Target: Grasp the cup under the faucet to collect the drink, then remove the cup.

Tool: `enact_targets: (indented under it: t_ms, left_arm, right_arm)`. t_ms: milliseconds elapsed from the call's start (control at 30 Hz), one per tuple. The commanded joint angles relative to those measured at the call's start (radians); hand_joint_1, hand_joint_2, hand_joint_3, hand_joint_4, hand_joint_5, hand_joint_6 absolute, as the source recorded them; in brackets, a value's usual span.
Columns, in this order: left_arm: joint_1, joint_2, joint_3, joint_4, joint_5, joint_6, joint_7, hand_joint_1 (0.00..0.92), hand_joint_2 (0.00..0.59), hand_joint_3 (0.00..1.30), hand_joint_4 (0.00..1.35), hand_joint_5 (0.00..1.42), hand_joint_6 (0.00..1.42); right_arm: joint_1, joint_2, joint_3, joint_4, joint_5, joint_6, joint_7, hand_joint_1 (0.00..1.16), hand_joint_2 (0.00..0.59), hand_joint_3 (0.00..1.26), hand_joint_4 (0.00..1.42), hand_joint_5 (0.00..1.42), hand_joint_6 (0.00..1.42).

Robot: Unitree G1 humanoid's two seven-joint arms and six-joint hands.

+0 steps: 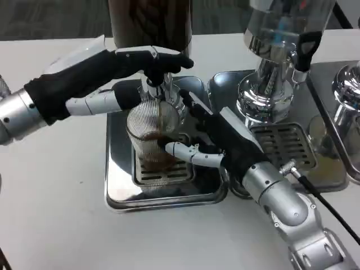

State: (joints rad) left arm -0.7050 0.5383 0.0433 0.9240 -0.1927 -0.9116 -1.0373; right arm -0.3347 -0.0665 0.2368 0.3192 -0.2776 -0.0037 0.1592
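Under faucet, on drip tray of left dispenser: ribbed clear cup stood upright, long axis vertical, little brown drink at bottom. Right hand nearer, fingers wrapped round cup's right side, holding it. Left hand above, fingers on faucet lever. Removal looked to run toward right hand, clear of spout.

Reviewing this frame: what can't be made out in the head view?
- Faucet spout: hidden by the left hand, so flow can't be confirmed.
- Cup far side: covered by the right hand; its grip there is unclear.
- Dispenser tank: cut off by the top edge.
- Third dispenser: cut off by the right edge.
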Motion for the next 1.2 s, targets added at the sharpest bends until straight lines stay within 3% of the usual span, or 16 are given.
enact_targets:
  t_ms: [33, 300, 700, 1200]
  left_arm:
    - [0.034, 0.013, -0.023, 0.002, 0.030, 0.003, -0.014, 0.000, 0.058, 0.27, 0.17, 0.19, 0.18]
    - [0.038, 0.012, -0.025, -0.004, 0.025, -0.004, -0.007, 0.000, 0.058, 0.27, 0.17, 0.19, 0.18]
    - [0.049, -0.006, 0.073, -0.001, -0.074, 0.032, 0.019, 0.000, 0.043, 0.27, 0.17, 0.21, 0.23]
    - [0.071, 0.028, 0.164, 0.003, -0.104, 0.074, 0.023, 0.000, 0.069, 0.30, 0.20, 0.24, 0.27]
  right_arm:
    - [-0.020, 0.003, -0.002, 0.011, 0.007, -0.019, -0.013, 0.66, 0.237, 0.00, 0.00, 0.00, 0.06]
    - [-0.015, -0.003, 0.000, -0.003, 0.003, -0.012, -0.010, 0.65, 0.236, 0.00, 0.00, 0.00, 0.06]
    - [-0.014, -0.002, -0.003, -0.009, 0.008, -0.012, -0.010, 0.64, 0.241, 0.00, 0.00, 0.00, 0.05]
    - [-0.021, -0.004, -0.002, -0.001, 0.013, -0.020, 0.001, 0.58, 0.236, 0.00, 0.00, 0.00, 0.06]
